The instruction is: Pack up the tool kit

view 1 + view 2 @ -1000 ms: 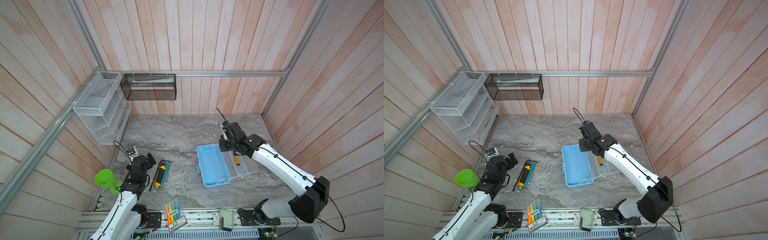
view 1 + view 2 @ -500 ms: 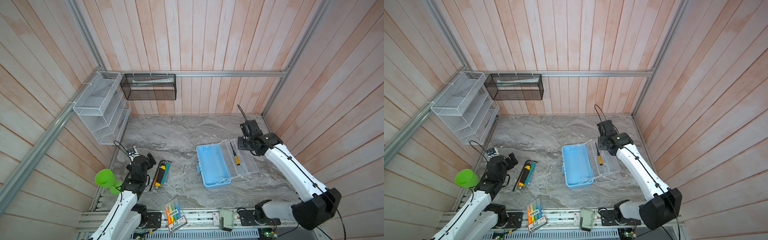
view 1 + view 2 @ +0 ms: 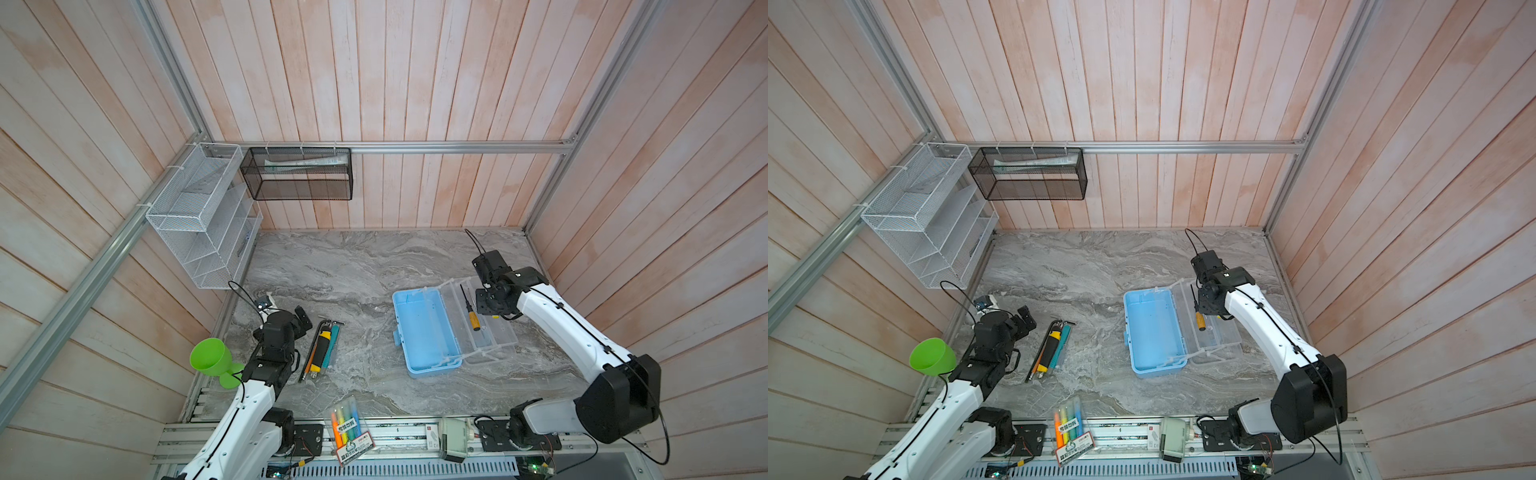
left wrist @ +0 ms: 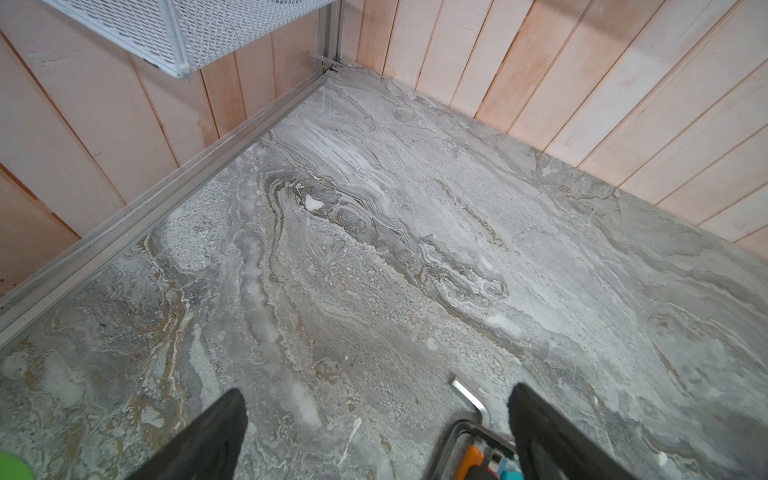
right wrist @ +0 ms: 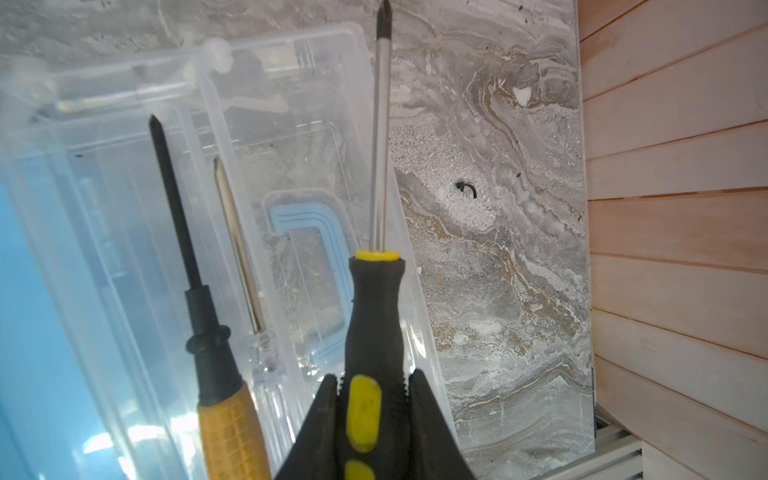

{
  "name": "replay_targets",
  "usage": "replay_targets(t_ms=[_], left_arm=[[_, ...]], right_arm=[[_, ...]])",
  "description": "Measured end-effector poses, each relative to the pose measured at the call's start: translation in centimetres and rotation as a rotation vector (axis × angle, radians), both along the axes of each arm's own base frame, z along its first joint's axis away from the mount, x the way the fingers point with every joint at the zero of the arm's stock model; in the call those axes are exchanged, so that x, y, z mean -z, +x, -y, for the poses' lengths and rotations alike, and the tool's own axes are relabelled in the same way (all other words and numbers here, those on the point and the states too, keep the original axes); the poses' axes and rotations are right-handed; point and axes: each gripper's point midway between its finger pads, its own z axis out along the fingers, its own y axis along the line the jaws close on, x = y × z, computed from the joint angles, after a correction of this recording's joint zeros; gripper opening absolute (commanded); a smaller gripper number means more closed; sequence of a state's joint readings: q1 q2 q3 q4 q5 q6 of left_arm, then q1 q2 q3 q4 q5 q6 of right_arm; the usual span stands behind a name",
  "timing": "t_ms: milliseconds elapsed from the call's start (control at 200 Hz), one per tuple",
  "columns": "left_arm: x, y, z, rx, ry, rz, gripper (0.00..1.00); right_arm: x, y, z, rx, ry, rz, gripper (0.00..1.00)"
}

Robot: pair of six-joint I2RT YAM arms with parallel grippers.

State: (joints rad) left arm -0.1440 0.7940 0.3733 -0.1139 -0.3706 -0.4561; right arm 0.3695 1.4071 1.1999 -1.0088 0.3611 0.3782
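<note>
The tool kit's light-blue case (image 3: 424,332) lies open in both top views, its clear lid (image 3: 486,328) folded out to the right. An orange-handled screwdriver (image 3: 473,320) rests in the clear half. My right gripper (image 5: 374,376) hangs over that lid, shut on the handle of a yellow-and-black screwdriver (image 5: 374,316) beside the orange one (image 5: 228,432). At the left, several loose tools (image 3: 322,349) lie in a bundle on the marble. My left gripper (image 3: 305,322) stands open just left of them, with nothing between its fingers.
A green cup (image 3: 210,359) sits beside the left arm at the table's left edge. A pack of highlighter pens (image 3: 347,432) lies on the front rail. A white wire rack (image 3: 199,216) and a black mesh basket (image 3: 297,174) hang on the walls. The right wall is close to the right gripper.
My right arm has carried the yellow-and-black screwdriver to the right, from above the blue half of the case to above the clear lid. The left arm has stayed still.
</note>
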Motion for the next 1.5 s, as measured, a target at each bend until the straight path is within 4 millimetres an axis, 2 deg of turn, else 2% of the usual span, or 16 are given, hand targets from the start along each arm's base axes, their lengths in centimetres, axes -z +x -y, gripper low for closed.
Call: replay_targets(t_ms=[410,440,535,630,945,1116,1211,1276,1376,1436,1501], left_arm=[[0.0,0.0,0.0,0.000,0.000,-0.001,1.00],[0.0,0.0,0.0,0.000,0.000,0.000,1.00],[0.0,0.0,0.0,0.000,0.000,0.000,1.00],[0.0,0.0,0.0,0.000,0.000,0.000,1.00],[0.0,0.0,0.0,0.000,0.000,-0.001,1.00],[0.0,0.0,0.0,0.000,0.000,-0.001,1.00],[0.0,0.0,0.0,0.000,0.000,0.000,1.00],[0.0,0.0,0.0,-0.001,0.000,0.000,1.00],[0.0,0.0,0.0,-0.001,0.000,-0.001,1.00],[0.0,0.0,0.0,-0.001,0.000,0.000,1.00],[0.0,0.0,0.0,-0.001,0.000,0.001,1.00]], right_arm=[[2.3,-0.2,0.2,-0.001,-0.043,-0.053,0.00],[2.4,-0.3,0.1,-0.004,-0.046,-0.057,0.03],[2.6,-0.5,0.1,-0.009,-0.052,-0.062,0.22],[2.3,-0.6,0.1,-0.007,-0.049,-0.054,0.33],[0.7,-0.5,-0.1,-0.010,-0.017,0.012,0.42],[0.0,0.3,-0.8,-0.029,0.029,0.057,0.43],[-0.9,1.0,-2.3,-0.071,0.091,0.082,0.44],[-2.4,1.8,-4.7,-0.132,0.140,0.135,0.44],[-4.7,1.8,-10.6,-0.285,0.242,0.226,0.45],[-5.7,0.9,-14.7,-0.384,0.316,0.262,0.45],[-6.3,-0.1,-17.6,-0.457,0.378,0.276,0.45]])
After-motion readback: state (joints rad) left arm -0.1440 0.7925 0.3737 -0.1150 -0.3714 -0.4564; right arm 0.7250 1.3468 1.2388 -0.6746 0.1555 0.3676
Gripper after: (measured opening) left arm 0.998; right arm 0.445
